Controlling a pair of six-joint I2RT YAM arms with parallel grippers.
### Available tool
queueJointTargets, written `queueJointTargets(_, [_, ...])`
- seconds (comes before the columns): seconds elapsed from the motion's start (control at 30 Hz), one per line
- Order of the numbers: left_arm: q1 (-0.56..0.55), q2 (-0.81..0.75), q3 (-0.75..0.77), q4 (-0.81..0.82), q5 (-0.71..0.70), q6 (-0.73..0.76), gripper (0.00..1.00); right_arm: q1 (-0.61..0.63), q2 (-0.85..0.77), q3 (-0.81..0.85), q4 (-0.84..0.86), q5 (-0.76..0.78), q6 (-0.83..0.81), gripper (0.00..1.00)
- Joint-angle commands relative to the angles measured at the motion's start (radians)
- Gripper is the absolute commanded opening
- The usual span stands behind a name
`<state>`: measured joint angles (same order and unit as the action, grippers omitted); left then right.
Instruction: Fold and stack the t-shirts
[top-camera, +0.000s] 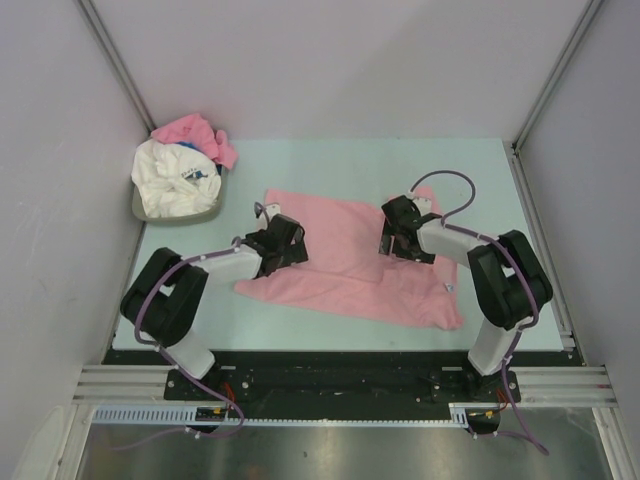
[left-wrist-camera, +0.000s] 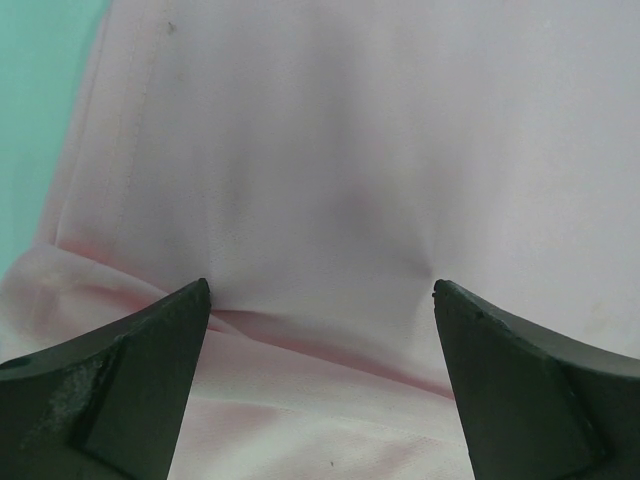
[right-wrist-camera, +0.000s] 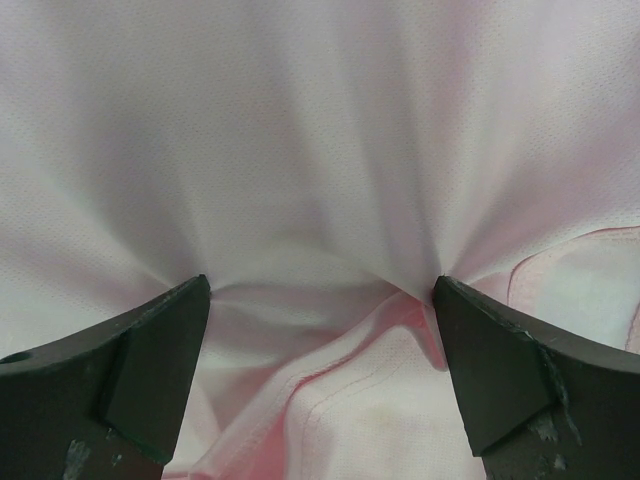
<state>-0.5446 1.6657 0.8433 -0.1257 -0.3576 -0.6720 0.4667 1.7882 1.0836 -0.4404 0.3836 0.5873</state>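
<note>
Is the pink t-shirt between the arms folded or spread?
Spread out: the pink t-shirt lies wide and wrinkled across the table, with the left tool and right tool open on it.

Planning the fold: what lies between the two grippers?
Only the spread pink t-shirt, nothing on it, from left gripper to right gripper; top view shows it.
</note>
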Motion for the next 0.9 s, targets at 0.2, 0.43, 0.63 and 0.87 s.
queueJointTargets(0.2, [-0.147,-0.110,-0.222,-0.236,0.057,-0.213,1.00,0.030,-0.072,-0.094,-0.170,0.027,0.019,1.00])
queueJointTargets(0.43, [-0.160,-0.210,-0.146,-0.348,-0.024,-0.207,1.00,-0.019,-0.145,-0.080,-0.138,0.025,-0.009,1.00])
queueJointTargets(0.63, [-0.111,-0.164,0.210,-0.492,-0.063,-0.078,1.00,-0.114,-0.164,0.102,-0.138,-0.029,-0.104,1.00])
queueJointTargets(0.87, [0.102,0.020,0.517,-0.543,0.055,0.021,1.00,-0.275,-0.004,0.366,-0.132,-0.273,-0.156,1.00])
